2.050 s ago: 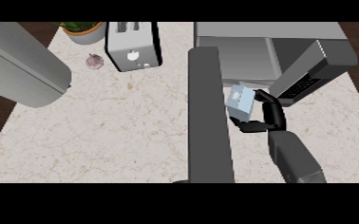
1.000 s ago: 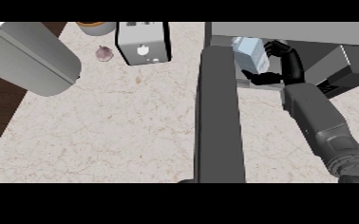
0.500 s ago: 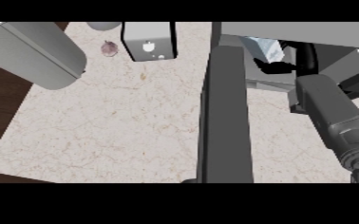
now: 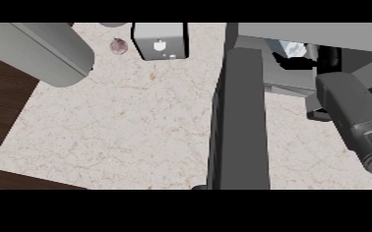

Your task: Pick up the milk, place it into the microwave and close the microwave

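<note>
**Milk Goes Into the Microwave**

While the right hand [image 4: 301,63] reaches in from the right side, the milk [image 4: 289,47] sits just inside the microwave [image 4: 291,32], up near the top of the head view. The milk is a small, pale blue and white carton. Only a bit of it peeks out under the microwave's top edge. The black fingers [image 4: 285,60] curl around it from below and from the right, so the hand is holding the milk. I cannot tell if the carton rests on the microwave floor yet or hangs a little above it.

The microwave door [image 4: 238,118] stands wide open. It shows as a long dark bar that runs from the microwave down toward the near edge of the counter [image 4: 123,123]. The door is just left of the right forearm, so the right arm is the closer one to swing it shut. To do that, I think the hand must first let go, pull back out to the near side, then go around to the left of the door and push it to the right.

The left hand cannot be seen. A thick grey object stands on the counter at the upper left. A toaster [image 4: 160,40] stands far from the milk.
</note>
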You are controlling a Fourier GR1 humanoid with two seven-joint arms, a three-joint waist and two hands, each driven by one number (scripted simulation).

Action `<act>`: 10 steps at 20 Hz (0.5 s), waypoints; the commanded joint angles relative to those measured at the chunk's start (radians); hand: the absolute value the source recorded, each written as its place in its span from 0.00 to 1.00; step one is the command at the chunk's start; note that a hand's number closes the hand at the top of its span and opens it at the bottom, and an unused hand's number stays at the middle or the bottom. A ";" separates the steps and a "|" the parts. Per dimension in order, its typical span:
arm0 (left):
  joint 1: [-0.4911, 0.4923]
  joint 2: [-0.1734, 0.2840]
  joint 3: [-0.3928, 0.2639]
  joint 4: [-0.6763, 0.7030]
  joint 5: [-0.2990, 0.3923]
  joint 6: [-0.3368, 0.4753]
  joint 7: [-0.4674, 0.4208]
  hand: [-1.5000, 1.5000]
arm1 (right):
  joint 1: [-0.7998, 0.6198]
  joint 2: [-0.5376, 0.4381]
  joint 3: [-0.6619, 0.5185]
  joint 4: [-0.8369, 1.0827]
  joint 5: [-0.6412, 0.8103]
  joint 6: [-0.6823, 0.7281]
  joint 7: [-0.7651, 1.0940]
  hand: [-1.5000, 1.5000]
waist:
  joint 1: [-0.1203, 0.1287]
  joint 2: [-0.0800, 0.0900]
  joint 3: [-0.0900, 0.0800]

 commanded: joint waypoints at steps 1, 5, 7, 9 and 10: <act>-0.021 0.019 -0.007 0.013 -0.001 0.002 0.009 0.00 | -0.005 -0.023 0.000 0.005 0.004 -0.002 0.003 1.00 | 0.004 0.008 0.001; -0.035 0.018 -0.009 0.020 -0.009 0.011 0.008 0.00 | -0.013 -0.028 -0.008 0.004 0.000 -0.005 0.003 1.00 | 0.014 0.014 0.002; -0.027 0.017 -0.002 0.025 -0.018 -0.011 0.000 0.00 | -0.020 -0.050 -0.012 0.011 -0.002 -0.001 0.023 1.00 | 0.028 0.014 0.001; -0.034 0.036 0.005 0.030 -0.027 -0.013 0.005 0.00 | -0.037 -0.055 -0.015 0.008 -0.004 -0.008 0.032 1.00 | 0.033 0.014 0.001; -0.042 0.030 0.011 0.044 -0.027 -0.014 -0.007 0.00 | -0.025 -0.050 -0.015 0.011 -0.004 -0.005 0.023 1.00 | 0.034 0.018 0.001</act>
